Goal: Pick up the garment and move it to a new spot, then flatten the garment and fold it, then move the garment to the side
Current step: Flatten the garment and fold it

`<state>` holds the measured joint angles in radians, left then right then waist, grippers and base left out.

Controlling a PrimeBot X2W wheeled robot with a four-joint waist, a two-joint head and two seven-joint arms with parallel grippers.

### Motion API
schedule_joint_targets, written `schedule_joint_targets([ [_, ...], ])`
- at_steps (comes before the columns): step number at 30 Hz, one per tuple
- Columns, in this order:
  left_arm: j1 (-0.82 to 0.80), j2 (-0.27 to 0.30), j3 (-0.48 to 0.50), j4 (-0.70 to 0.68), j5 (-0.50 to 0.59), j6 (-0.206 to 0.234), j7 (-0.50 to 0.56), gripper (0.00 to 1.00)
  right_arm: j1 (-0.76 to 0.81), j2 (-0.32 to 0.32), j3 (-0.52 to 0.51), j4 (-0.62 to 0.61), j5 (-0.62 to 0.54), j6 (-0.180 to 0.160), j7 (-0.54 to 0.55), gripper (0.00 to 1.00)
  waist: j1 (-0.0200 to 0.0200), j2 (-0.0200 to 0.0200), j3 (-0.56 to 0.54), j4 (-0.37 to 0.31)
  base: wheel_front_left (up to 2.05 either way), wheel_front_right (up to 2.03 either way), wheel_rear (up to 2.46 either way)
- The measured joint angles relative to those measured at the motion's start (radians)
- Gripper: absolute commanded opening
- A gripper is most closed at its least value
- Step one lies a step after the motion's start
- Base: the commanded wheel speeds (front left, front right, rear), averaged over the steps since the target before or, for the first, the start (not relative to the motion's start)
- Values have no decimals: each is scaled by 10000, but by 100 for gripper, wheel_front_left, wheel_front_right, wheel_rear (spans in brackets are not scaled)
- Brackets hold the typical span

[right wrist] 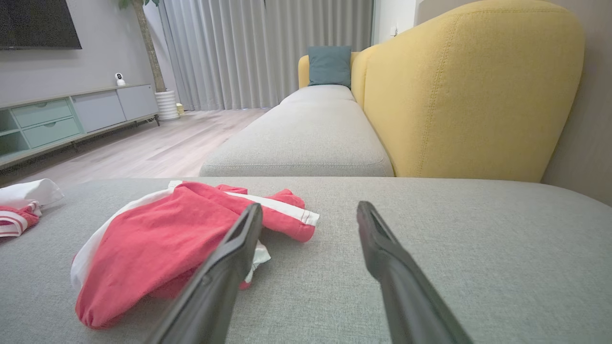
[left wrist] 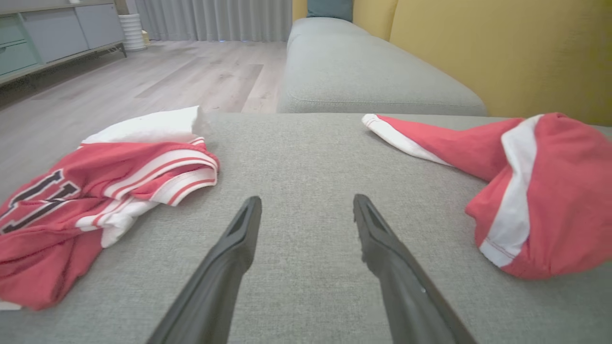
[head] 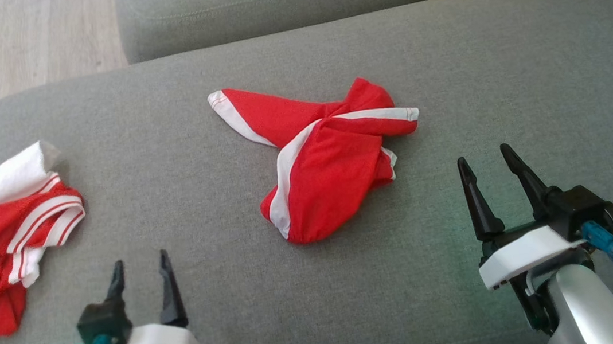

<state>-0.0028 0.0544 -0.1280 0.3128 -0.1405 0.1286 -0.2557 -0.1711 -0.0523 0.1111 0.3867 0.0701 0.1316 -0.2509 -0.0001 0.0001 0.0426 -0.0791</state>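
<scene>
A crumpled red garment with white stripes [head: 328, 163] lies bunched in the middle of the grey sofa seat [head: 531, 71]. My left gripper [head: 140, 259] hovers open over bare cushion at the lower left, well short of the garment, which appears at the right of the left wrist view [left wrist: 564, 191]. My right gripper [head: 483, 154] stands open at the lower right, a short way right of the garment's lower end. In the right wrist view the garment [right wrist: 158, 239] lies left of and partly behind the left finger. Neither gripper [left wrist: 307, 199] [right wrist: 310, 206] holds anything.
A red and white lettered jersey [head: 1, 230] lies heaped at the seat's left edge, also seen in the left wrist view [left wrist: 95, 191]. A second grey cushion [head: 275, 2] and a yellow backrest [right wrist: 468, 91] lie beyond. Wood floor [left wrist: 167, 76] is off the left.
</scene>
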Motion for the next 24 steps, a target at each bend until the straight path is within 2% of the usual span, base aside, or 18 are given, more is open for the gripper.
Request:
schedule_joint_targets([
  [6, -93, -15, -719, 255, -194, -443, 0, 100, -35, 2, 81, -10, 0, 0, 0, 100, 0, 0, 283, -55, 0, 0, 0],
  [13, -1005, -33, -2552, 884, -1335, -1091, 0, 100, -258, 8, 102, -13, -15, 0, 0, 100, 0, 0, 774, -405, 0, 0, 0],
  [18, -1491, -48, -3152, 1427, -1632, -1185, 0, 100, -510, 10, 81, -67, -17, 0, 0, 100, 0, 0, 1081, -803, 0, 0, 0],
  [24, -2104, -58, -3170, 1941, -1624, -1057, 0, 100, -557, 15, 71, -142, -86, 0, 0, 100, 0, 0, 1466, -1223, 0, 0, 0],
])
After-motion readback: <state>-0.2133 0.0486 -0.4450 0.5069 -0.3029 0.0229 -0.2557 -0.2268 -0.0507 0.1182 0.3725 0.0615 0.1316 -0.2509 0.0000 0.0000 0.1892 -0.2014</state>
